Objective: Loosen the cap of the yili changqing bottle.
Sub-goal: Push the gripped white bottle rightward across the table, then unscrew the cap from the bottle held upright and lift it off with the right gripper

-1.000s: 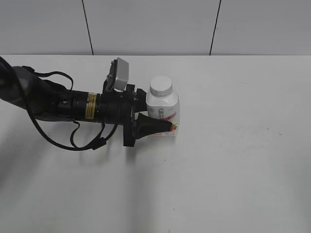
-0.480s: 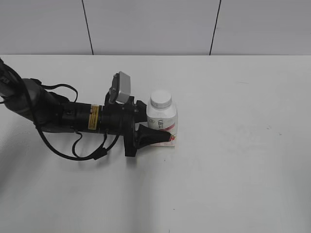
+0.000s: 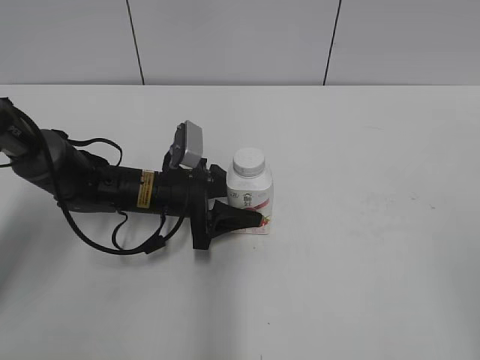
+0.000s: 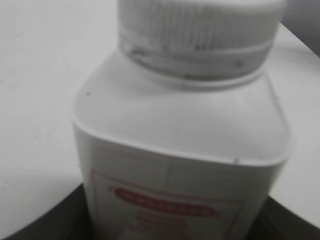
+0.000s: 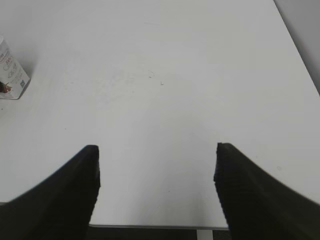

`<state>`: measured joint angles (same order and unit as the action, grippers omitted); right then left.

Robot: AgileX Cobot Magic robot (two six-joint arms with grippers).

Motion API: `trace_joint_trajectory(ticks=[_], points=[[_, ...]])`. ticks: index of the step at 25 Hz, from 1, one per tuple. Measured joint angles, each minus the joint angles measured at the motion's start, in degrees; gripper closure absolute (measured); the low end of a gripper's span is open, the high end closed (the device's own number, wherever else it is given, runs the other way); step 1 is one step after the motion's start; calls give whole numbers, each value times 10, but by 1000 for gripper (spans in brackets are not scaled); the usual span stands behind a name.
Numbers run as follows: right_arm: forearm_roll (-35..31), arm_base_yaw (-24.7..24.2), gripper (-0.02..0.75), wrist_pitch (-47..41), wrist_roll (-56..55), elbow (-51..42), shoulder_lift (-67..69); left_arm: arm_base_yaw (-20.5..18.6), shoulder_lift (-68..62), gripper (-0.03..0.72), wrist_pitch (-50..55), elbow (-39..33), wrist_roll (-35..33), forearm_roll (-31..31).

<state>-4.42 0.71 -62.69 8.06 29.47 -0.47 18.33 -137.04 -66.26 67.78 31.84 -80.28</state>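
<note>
White table [image 3: 375, 262], pale grey wall [image 3: 232, 41] behind, 2 dark vertical seams in it

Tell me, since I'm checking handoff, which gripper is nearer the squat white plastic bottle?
Left. The left gripper straddles the bottle; the right gripper hangs open far off over bare table.

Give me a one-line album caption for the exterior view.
Left gripper clasps the upright yili changqing bottle, white cap still on.
</note>
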Motion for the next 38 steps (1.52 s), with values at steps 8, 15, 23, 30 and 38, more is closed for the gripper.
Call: trace_joint_trajectory(ticks=[8,15,23,30,38], points=[[0,0,174,0,0,0,0,0,0,273,0,0,1,-2],[0,0,174,0,0,0,0,0,6,273,15,0,12,-6],[0,0,174,0,0,0,0,1,11,273,28,0,21,-11],[0,0,174,0,0,0,0,1,12,273,29,0,23,-12],[-7,0,174,0,0,0,0,1,12,273,27,0,25,-13]])
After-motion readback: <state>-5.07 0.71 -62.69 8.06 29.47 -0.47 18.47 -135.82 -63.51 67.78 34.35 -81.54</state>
